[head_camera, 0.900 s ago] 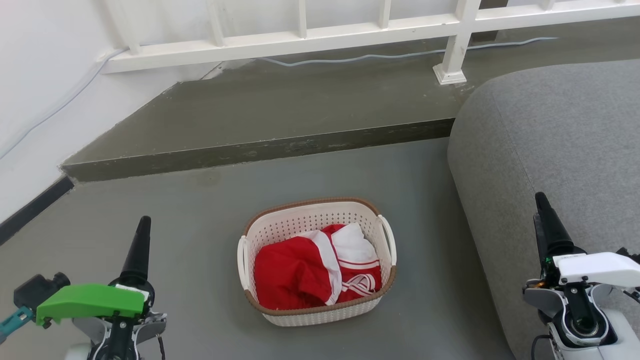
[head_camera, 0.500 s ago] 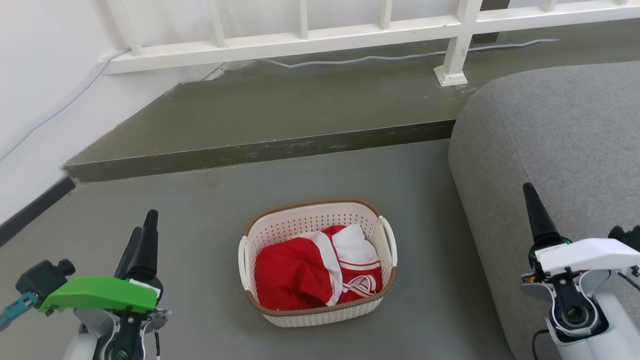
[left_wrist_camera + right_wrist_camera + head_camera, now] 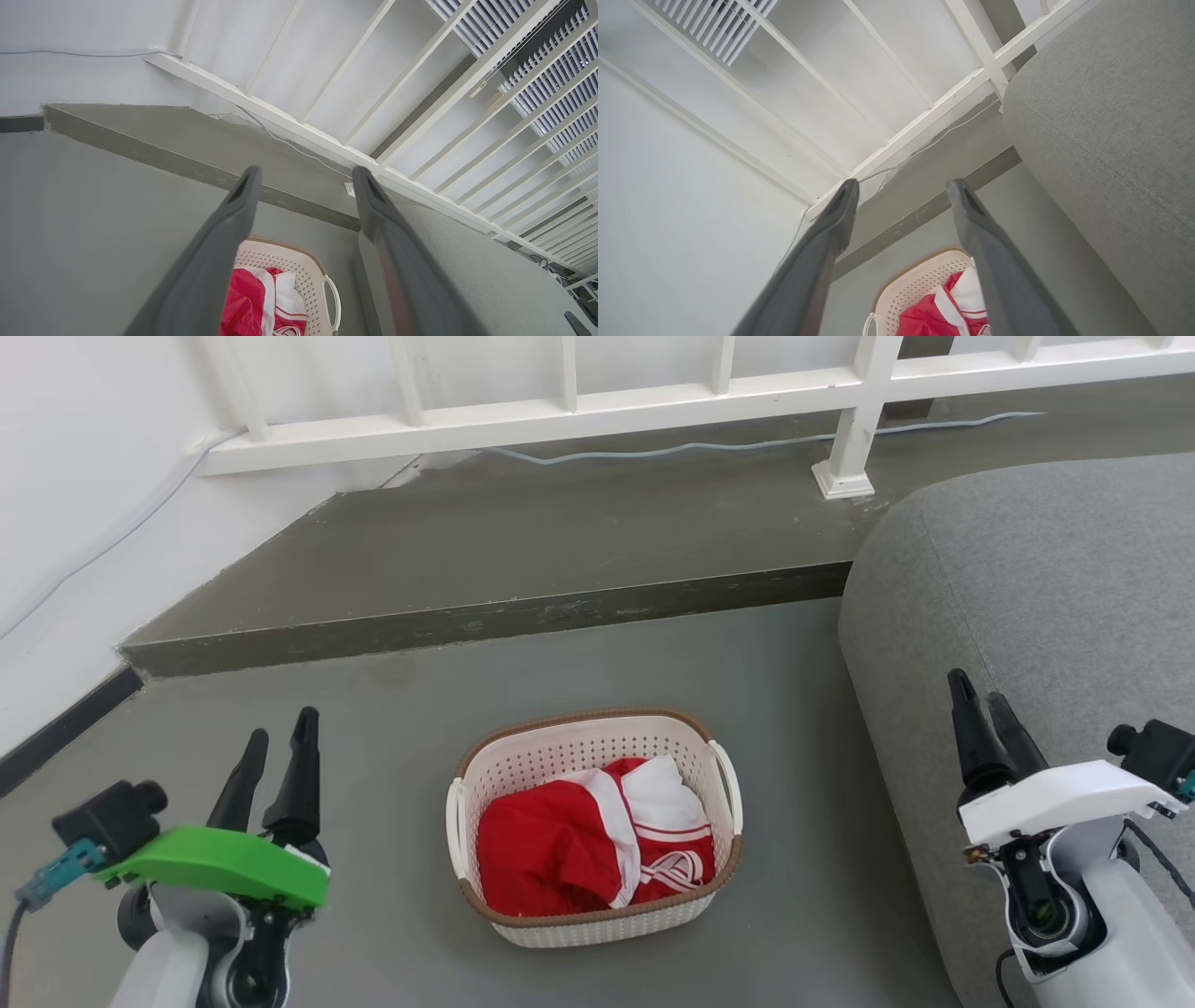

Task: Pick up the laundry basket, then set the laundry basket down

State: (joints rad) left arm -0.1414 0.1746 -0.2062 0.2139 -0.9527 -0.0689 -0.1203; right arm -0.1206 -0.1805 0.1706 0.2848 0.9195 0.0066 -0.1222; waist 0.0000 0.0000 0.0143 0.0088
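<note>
The laundry basket [image 3: 579, 761], cream-white and perforated with a brown rim, sits on the grey floor in the middle of the head view, holding a red and white garment [image 3: 588, 845]. White loop handles stand on its two short sides. My left gripper [image 3: 280, 730] hovers open to the basket's left, clear of it. My right gripper [image 3: 978, 689] is open to the basket's right, in front of the grey sofa. The basket [image 3: 299, 275] shows between the left gripper's [image 3: 306, 179] fingers, and the basket [image 3: 915, 291] lies low between the right gripper's [image 3: 901, 191] fingers.
A grey sofa [image 3: 1046, 607] fills the right side, close to the right arm. A raised concrete step [image 3: 485, 616] runs behind the basket, with a white railing [image 3: 597, 411] and a cable beyond. A white wall with dark skirting stands at the left.
Both wrists have turned, so each gripper's two fingers now show apart instead of overlapping. The left gripper moved slightly right, the right gripper slightly left and up. The basket stayed put.
</note>
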